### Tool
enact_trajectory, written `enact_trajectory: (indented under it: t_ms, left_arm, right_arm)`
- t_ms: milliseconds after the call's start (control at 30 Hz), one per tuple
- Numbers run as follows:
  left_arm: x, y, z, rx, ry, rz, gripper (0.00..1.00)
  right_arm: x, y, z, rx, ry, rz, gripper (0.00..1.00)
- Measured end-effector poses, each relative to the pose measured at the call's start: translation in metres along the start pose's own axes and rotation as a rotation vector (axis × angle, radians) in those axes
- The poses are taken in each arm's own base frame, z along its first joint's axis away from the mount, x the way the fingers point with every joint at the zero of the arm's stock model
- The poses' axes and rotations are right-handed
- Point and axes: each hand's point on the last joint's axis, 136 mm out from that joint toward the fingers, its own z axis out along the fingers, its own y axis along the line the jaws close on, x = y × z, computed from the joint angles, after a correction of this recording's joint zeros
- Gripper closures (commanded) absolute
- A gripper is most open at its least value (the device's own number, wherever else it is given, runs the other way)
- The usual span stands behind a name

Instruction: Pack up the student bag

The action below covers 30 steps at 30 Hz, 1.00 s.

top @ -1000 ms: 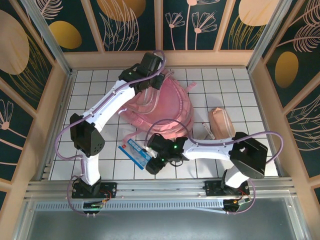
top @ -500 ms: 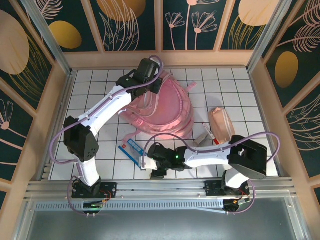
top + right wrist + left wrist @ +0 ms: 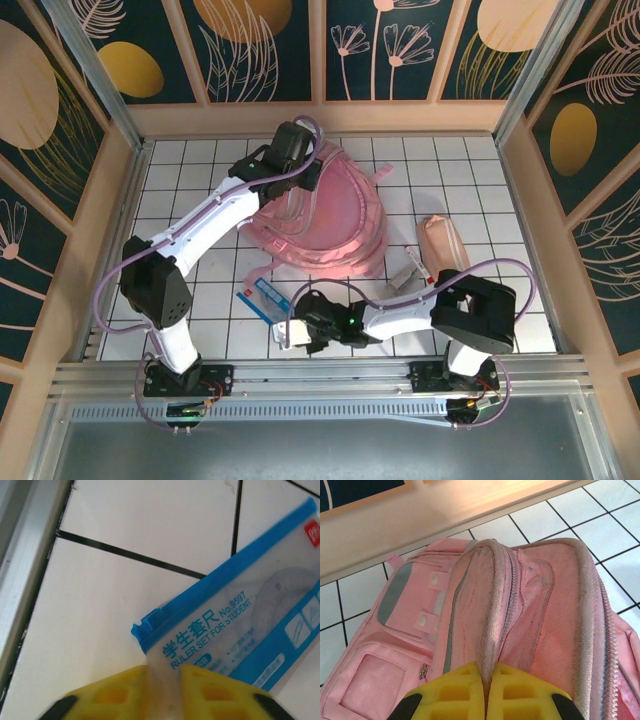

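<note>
Far back on the white table, what is that pink thing? – Mia

That is the student bag. It lies in the far middle, and the left gripper is squeezed tight on a fold by its zip. – Tom

What is new since a second ago? – Mia

The right arm has swung left and closer to the near edge. The right gripper was wide over the ruler set back then. Now its yellow fingers are closing on the see-through corner of that blue pack. The left arm has hardly moved and keeps its pinch on the bag. – Tom

What can't you see well? – Mia

From above, both sets of fingers hide under the wrists. The right wrist camera cuts off part of the ruler set. I cannot see inside the bag. On the right lies a peach pouch, and just left of it is a small red and white thing I cannot make out. – Tom
</note>
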Motion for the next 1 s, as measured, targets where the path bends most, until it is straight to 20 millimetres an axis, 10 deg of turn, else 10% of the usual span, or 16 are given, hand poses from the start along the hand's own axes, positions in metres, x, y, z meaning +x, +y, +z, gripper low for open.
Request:
enact_trajectory:
  t_ms: [233, 567, 1000]
  left_arm:
    - [0.001, 0.002, -0.007, -0.001, -0.005, 0.003, 1.00]
    - [0.001, 0.007, -0.020, -0.003, -0.009, 0.052, 1.00]
    - [0.000, -0.003, -0.028, 0.062, 0.016, 0.078, 1.00]
  right_arm:
    - [-0.006, -0.009, -0.026, 0.113, -0.049, -0.002, 1.00]
    - [-0.067, -0.069, -0.150, 0.356, -0.394, 0.240, 1.00]
    - [-0.007, -0.182, -0.268, 0.703, -0.434, 0.548, 1.00]
